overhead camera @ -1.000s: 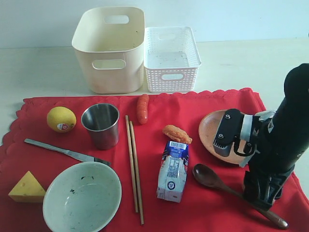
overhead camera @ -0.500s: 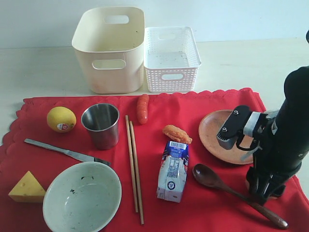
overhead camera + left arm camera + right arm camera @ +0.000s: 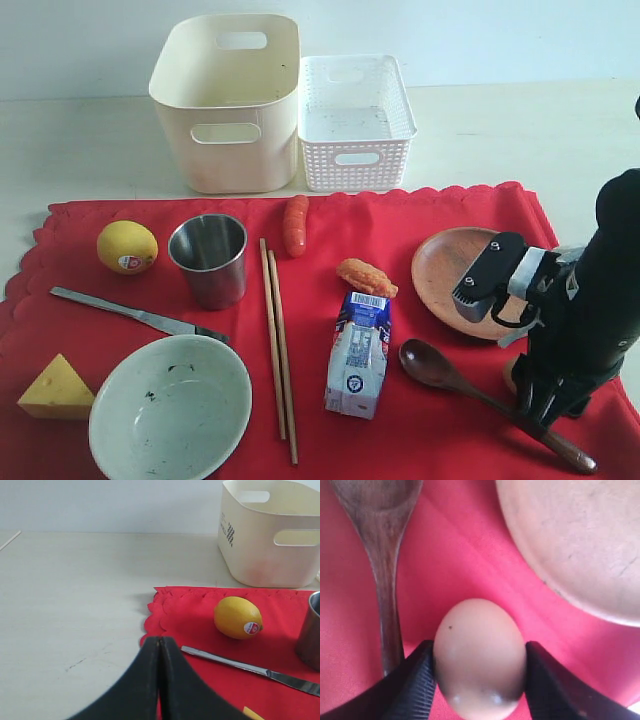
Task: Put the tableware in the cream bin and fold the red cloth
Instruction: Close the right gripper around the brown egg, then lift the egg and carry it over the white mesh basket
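**Right pincer (image 3: pixel 480 677) clamping an egg (image 3: pixel 479 645)**

Both jaws are pressing the egg on the red cloth (image 3: pixel 420 210), between the dark wooden spoon (image 3: pixel 430 365) and round brown plate (image 3: pixel 445 270). The left pincer (image 3: pixel 160 650) is sitting closed near the cloth's edge. The cream bin (image 3: pixel 225 100) is standing beyond the cloth.

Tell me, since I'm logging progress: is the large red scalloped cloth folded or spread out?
Spread out: the large red scalloped cloth lies flat under the steel cup and pale speckled bowl.
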`<state>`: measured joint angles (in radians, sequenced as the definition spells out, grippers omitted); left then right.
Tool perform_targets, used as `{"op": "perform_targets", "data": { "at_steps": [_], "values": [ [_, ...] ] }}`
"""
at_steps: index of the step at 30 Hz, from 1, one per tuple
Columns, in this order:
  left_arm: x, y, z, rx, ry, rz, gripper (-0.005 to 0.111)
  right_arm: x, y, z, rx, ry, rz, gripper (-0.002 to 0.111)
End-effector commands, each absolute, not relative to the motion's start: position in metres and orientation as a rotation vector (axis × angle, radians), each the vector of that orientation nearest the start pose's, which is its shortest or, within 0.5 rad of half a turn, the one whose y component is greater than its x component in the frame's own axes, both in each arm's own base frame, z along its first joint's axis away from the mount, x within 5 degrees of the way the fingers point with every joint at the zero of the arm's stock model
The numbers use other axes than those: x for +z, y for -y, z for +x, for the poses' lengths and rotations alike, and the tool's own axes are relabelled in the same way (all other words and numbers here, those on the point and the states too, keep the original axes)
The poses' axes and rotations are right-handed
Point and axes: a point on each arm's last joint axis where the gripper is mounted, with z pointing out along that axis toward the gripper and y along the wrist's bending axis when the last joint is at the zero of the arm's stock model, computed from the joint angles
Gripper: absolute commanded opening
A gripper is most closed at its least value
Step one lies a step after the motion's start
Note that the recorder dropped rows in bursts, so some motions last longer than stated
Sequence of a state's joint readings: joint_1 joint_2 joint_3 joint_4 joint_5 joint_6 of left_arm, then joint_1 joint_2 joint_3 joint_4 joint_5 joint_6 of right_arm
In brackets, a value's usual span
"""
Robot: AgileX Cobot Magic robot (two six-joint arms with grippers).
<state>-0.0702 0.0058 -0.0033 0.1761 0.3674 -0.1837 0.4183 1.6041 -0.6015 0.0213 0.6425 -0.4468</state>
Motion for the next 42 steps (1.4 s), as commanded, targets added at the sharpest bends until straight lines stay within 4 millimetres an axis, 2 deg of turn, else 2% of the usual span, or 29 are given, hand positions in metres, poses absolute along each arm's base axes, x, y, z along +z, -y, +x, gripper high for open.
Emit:
{"op": "perform_targets", "data": {
  "at_steps": [1, 11, 20, 25, 28, 35, 42],
  "values": [
    [0.181, -0.002, 0.053, -0.015, -1.84, -0.005, 0.0, 0.132, -0.09, 0.198, 0.024, -2.836, -1.269, 0.0],
    [0.181, -0.002, 0.053, -0.015, -1.84, -0.005, 0.0, 0.179, -0.091, 0.193, 0.078, -2.759, -1.188, 0.0],
    [0.181, -0.002, 0.053, -0.015, -1.84, -0.005, 0.0, 0.225, -0.115, 0.222, 0.262, -2.655, -1.008, 0.0],
    [0.181, -0.002, 0.053, -0.015, -1.84, -0.005, 0.0, 0.25, -0.129, 0.249, 0.308, -2.586, -0.92, 0.0],
    [0.181, -0.002, 0.053, -0.015, -1.84, -0.005, 0.0, 0.258, -0.138, 0.269, 0.316, -2.564, -0.873, 0.0],
    [0.181, -0.002, 0.053, -0.015, -1.84, -0.005, 0.0, 0.261, -0.161, 0.322, 0.322, -2.516, -0.814, 0.0],
    [0.181, -0.002, 0.053, -0.015, -1.84, -0.005, 0.0, 0.246, -0.187, 0.38, 0.334, -2.499, -0.77, 0.0]
  ]
}}
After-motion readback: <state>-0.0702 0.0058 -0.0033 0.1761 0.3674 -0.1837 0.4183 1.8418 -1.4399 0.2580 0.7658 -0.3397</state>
